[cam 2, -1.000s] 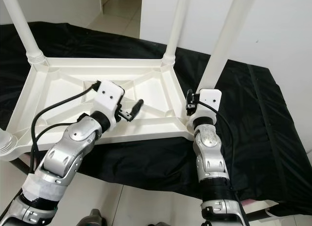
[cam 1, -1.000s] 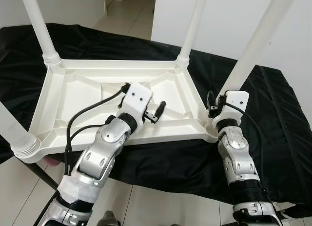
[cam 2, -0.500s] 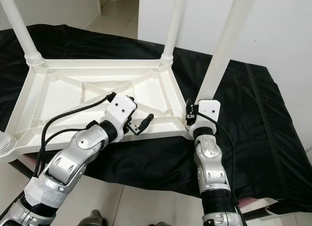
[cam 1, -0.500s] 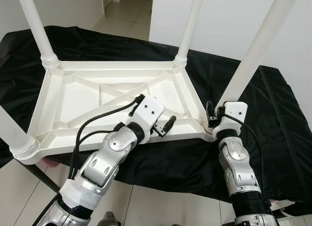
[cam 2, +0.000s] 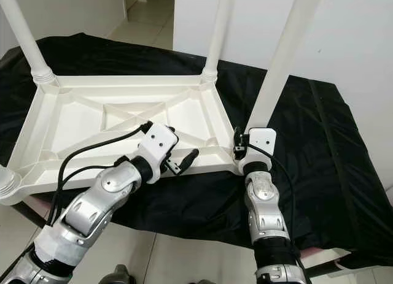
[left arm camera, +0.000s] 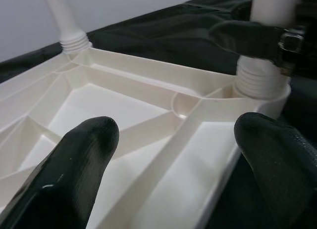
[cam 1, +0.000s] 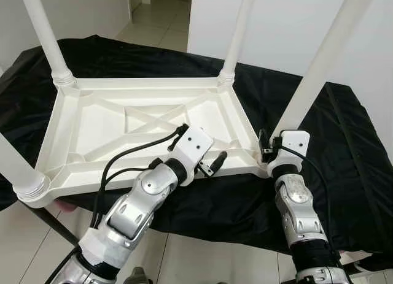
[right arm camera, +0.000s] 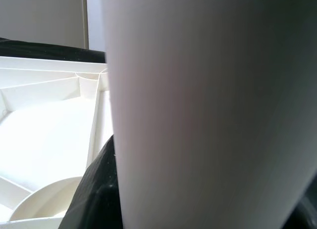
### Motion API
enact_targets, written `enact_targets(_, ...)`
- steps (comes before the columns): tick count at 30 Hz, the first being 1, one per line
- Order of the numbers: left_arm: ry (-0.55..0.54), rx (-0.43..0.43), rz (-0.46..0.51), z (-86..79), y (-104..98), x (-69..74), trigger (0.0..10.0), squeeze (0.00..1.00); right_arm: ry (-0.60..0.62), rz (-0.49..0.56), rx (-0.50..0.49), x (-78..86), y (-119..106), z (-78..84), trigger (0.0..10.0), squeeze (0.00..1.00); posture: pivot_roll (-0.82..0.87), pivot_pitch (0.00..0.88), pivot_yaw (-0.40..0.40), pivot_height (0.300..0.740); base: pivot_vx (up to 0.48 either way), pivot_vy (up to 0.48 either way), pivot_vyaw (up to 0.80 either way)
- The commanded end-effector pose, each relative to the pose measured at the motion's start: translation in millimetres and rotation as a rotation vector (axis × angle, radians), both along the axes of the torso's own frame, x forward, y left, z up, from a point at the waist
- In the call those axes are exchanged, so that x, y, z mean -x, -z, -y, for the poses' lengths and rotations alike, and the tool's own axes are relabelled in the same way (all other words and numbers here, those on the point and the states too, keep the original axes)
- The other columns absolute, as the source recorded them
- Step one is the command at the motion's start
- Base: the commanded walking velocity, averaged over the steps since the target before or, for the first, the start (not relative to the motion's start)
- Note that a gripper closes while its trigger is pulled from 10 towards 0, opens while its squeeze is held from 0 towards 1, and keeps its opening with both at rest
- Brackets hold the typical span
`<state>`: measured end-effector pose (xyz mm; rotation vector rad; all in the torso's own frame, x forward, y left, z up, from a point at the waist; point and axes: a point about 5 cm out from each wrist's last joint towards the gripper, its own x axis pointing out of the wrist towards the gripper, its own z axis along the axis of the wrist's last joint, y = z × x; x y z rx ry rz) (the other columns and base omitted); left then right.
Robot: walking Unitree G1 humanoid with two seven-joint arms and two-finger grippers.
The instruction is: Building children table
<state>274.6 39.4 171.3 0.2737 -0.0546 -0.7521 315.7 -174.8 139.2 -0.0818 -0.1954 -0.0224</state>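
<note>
The left gripper [cam 1: 214,164] hovers spread wide over the near rim of the upturned tabletop [cam 1: 98,121] on black cloth [cam 1: 344,143]; the right gripper [cam 1: 268,150] seemingly clasps the near-right leg [cam 1: 319,63], probably being screwed in; next, tighten it

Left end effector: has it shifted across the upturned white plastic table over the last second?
Yes. The left end effector moved from over the tabletop's ribbed underside toward the near edge, closer to the white table leg held by the right end effector.

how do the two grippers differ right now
The left gripper is open, its fingers spread above the near rim of the upturned table top, holding nothing. The right gripper is closed around the base of the near right table leg. Both have black fingers.
</note>
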Motion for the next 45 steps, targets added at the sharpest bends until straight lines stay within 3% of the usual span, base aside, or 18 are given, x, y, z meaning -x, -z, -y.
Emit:
enact_targets(1, 0.149, -0.027, -0.031, 8.2, 2, 9.2, 10.0, 0.0, 0.0, -0.069, 0.004, 0.2, 13, 4.5, 10.0, 0.0, 0.14, 0.047, -0.066, 0.74, 0.0, 0.0, 0.0)
enact_targets(12, 0.15, -0.04, -0.044, 7.0, 3, 11.9, 10.0, 0.0, -0.119, -0.089, -0.026, 7.2, 21, -10.6, 10.0, 0.0, 0.14, 0.054, -0.069, 0.74, 0.0, 0.0, 0.0)
enact_targets(26, 0.155, -0.041, -0.047, 6.5, 2, 13.0, 10.0, 0.0, -0.206, -0.098, -0.077, 25.5, 33, -12.1, 10.0, 0.0, 0.13, 0.06, -0.063, 0.74, 0.0, 0.0, 0.0)
enact_targets(35, 0.16, -0.044, -0.048, 6.6, 2, 13.0, 10.0, 0.0, -0.146, -0.226, -0.166, 19.8, 41, -2.9, 10.0, 0.0, 0.13, 0.06, -0.062, 0.74, 0.0, 0.0, 0.0)
enact_targets(45, 0.156, -0.046, -0.047, 6.0, 1, 14.0, 10.0, 0.0, -0.13, -0.251, -0.2, 21.1, 45, -2.6, 10.0, 0.0, 0.14, 0.052, -0.069, 0.74, 0.0, 0.0, 0.0)
